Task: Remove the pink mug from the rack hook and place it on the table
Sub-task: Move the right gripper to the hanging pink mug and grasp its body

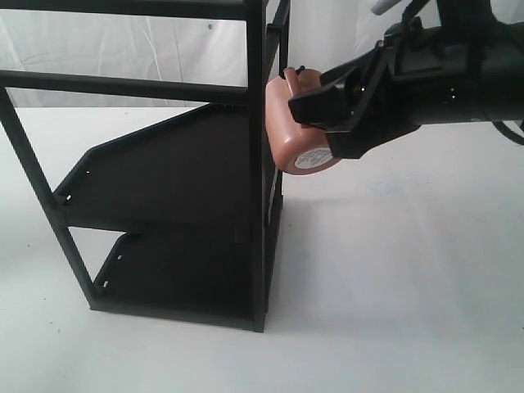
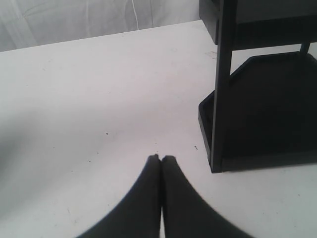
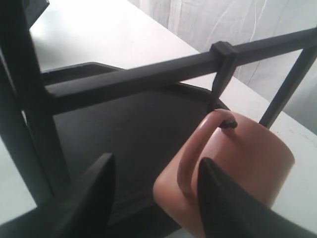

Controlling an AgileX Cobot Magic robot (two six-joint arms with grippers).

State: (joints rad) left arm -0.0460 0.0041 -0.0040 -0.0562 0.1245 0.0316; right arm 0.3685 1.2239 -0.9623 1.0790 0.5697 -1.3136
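Note:
The pink mug (image 1: 282,131) hangs by its loop handle on the rack hook (image 1: 291,72) at the rack's right post, its white-stickered base tilted toward the viewer. In the right wrist view the hook's knobbed tip (image 3: 227,124) pokes through the handle of the mug (image 3: 242,148). My right gripper (image 1: 315,129) (image 3: 156,162) is open around the mug's base end: one finger lies against the body beside the handle, the other stands apart over the dark shelf. My left gripper (image 2: 161,157) is shut and empty, well above the white table (image 2: 99,99).
The tall black shelf rack (image 1: 164,172) (image 2: 267,109) stands on the table (image 1: 409,270), with horizontal bars and two dark shelves. A white cloth backdrop hangs behind. Bare tabletop lies to the right of the rack, beneath the mug.

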